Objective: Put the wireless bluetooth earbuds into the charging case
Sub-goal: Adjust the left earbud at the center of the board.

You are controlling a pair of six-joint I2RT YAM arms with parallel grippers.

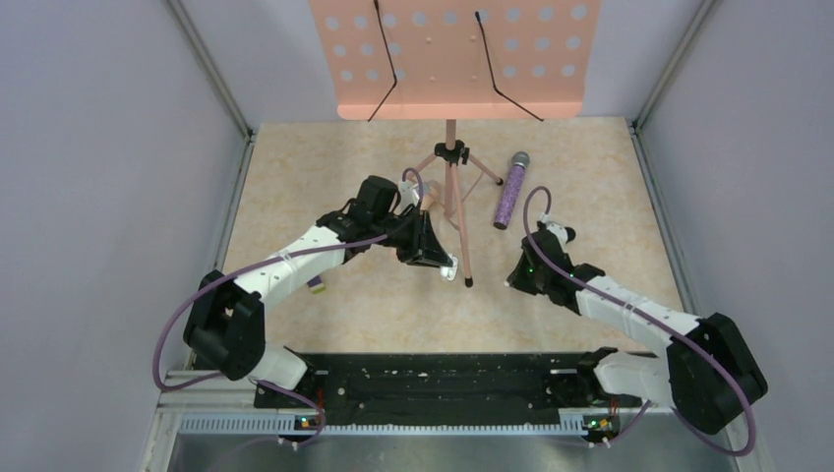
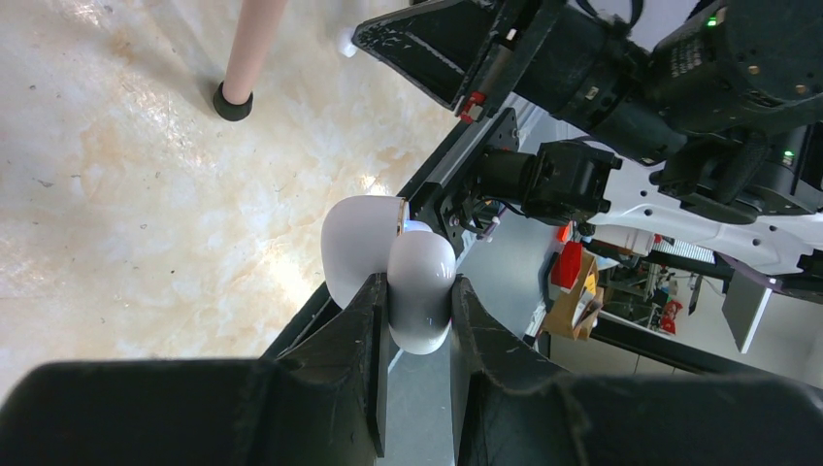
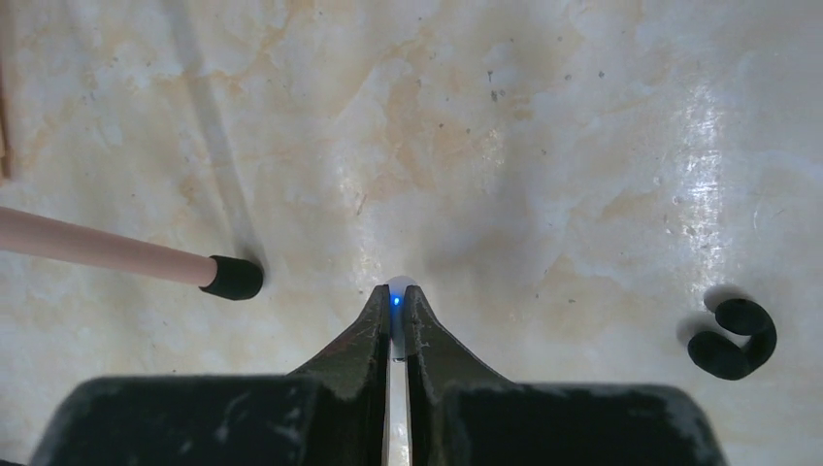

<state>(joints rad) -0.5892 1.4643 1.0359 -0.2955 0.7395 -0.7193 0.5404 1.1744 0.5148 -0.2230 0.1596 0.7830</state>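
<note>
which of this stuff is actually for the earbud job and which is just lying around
For the job:
- white charging case, lid apparently open, clamped in the left fingers
- white earbud with a blue light, pinched in the right fingers

Just lying about:
- pink music stand
- purple microphone
- black C-shaped piece on the table

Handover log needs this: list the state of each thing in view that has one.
charging case: lid open, gripped
earbud: pinched, blue light on
left gripper: shut on the charging case
right gripper: shut on the earbud
microphone: lying flat
music stand: upright
</note>
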